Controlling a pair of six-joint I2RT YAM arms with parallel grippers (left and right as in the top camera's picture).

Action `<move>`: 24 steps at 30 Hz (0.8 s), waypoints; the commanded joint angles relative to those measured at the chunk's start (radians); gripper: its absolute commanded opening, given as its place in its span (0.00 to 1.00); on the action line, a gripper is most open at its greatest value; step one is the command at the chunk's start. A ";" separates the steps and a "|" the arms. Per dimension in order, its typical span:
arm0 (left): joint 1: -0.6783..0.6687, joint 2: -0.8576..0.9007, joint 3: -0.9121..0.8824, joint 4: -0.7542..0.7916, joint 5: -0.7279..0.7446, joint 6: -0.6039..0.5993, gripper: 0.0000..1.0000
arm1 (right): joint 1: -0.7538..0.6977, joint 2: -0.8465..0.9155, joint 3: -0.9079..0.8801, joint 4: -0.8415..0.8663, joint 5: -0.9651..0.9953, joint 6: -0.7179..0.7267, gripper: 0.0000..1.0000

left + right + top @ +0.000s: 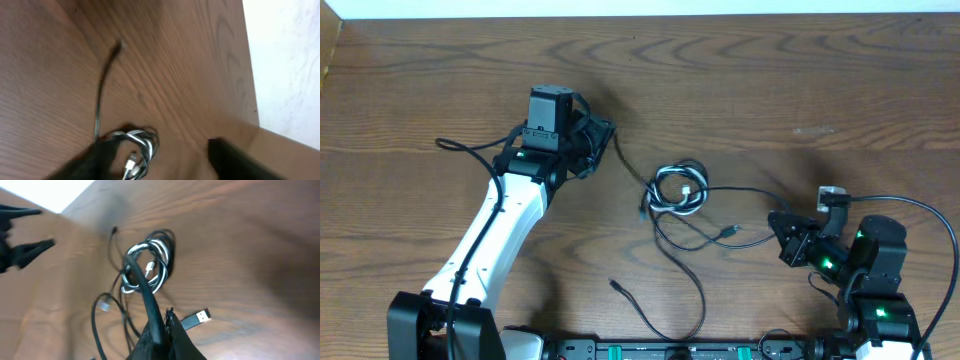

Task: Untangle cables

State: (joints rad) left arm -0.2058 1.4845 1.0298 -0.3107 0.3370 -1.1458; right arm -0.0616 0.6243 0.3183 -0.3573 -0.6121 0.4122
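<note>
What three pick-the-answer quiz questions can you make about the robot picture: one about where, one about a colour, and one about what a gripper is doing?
1. Where is the coiled bundle of cables?
A) on the table, near the middle
B) on the floor
C) inside a box

2. What colour is the light cable in the bundle?
A) red
B) white
C) yellow

3. What is the right gripper doing?
A) wide open and empty
B) holding a cup
C) shut on a black cable

Answers:
1 A: the overhead view shows it lying on the wood mid-table.
2 B: white loops show among the black ones.
3 C: the right wrist view shows the cable pinched between closed fingers.
</note>
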 commanded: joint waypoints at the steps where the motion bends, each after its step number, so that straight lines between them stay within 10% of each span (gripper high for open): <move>1: 0.000 -0.015 0.008 -0.004 -0.017 0.137 0.78 | -0.008 -0.003 0.003 -0.023 0.056 -0.071 0.02; 9: -0.021 -0.014 0.008 -0.065 -0.010 0.524 0.81 | -0.008 -0.002 0.003 -0.058 0.005 -0.187 0.04; 24: -0.206 0.114 0.008 -0.047 -0.103 0.718 0.77 | -0.008 0.009 0.003 -0.115 0.248 -0.038 0.11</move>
State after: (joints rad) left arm -0.3634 1.5475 1.0298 -0.3744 0.2741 -0.5495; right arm -0.0620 0.6312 0.3183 -0.4717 -0.4034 0.3462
